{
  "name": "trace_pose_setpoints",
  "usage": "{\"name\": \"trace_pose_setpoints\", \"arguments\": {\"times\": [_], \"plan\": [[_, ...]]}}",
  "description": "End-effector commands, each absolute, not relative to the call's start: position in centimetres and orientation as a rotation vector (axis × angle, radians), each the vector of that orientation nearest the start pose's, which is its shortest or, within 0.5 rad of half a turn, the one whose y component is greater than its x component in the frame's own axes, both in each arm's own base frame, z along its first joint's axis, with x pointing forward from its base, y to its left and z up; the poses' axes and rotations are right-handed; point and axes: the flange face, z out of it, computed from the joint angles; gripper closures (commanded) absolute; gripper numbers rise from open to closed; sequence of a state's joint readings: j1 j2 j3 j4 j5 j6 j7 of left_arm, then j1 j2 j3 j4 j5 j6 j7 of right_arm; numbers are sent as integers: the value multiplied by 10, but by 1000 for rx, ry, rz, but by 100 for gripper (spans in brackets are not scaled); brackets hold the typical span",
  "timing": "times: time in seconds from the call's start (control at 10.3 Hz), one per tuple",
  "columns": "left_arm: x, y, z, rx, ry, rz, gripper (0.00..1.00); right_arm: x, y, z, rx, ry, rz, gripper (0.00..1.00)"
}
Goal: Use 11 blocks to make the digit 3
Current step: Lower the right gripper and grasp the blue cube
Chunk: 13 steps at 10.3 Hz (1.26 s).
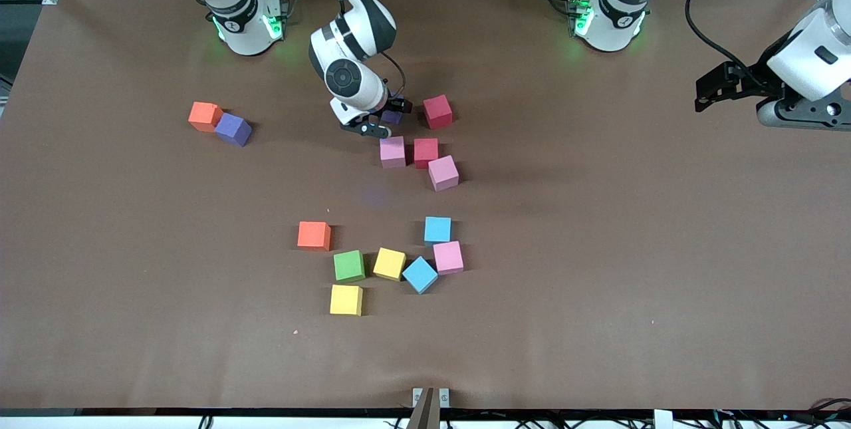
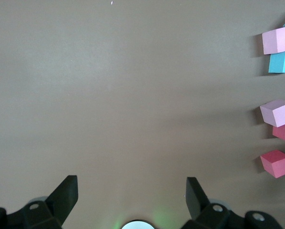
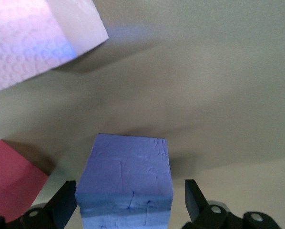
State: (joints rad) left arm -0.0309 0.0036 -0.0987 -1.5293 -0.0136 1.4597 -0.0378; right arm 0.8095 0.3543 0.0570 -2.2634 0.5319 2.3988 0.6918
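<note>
The purple block (image 3: 124,179) sits on the table (image 1: 598,249) between the wide fingers of my right claw (image 1: 387,116), not yet gripped. I judge I should centre it, then close gently on its flat sides. My left claw (image 1: 715,91), also wide, waits over bare table.

Left gripper (image 2: 132,191) over bare brown worktop (image 2: 133,95), jaws wide apart, nothing between. Pink (image 2: 278,112), red (image 2: 277,163) and sky blue blocks (image 2: 282,62) at frame edge.
</note>
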Motion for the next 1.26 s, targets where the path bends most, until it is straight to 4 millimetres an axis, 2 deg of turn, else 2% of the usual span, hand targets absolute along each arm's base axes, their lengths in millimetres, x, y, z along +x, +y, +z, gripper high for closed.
{"name": "trace_pose_setpoints", "arguments": {"times": [0.0,0.1,0.29,0.48,0.78,1.16], "plan": [[538,-71,635,-3144,164,132,0,331,393,186,-2958,458,588,84],[538,-70,635,-3144,162,132,0,332,394,191,-2951,470,580,91],[538,-71,635,-3144,164,132,0,335,397,198,-2942,460,565,91],[538,-70,635,-3144,161,132,0,327,414,203,-2968,315,526,91],[538,-70,635,-3144,161,132,0,329,419,203,-2966,133,506,91],[538,-71,635,-3144,164,132,0,344,430,199,-2954,159,499,91]]}}
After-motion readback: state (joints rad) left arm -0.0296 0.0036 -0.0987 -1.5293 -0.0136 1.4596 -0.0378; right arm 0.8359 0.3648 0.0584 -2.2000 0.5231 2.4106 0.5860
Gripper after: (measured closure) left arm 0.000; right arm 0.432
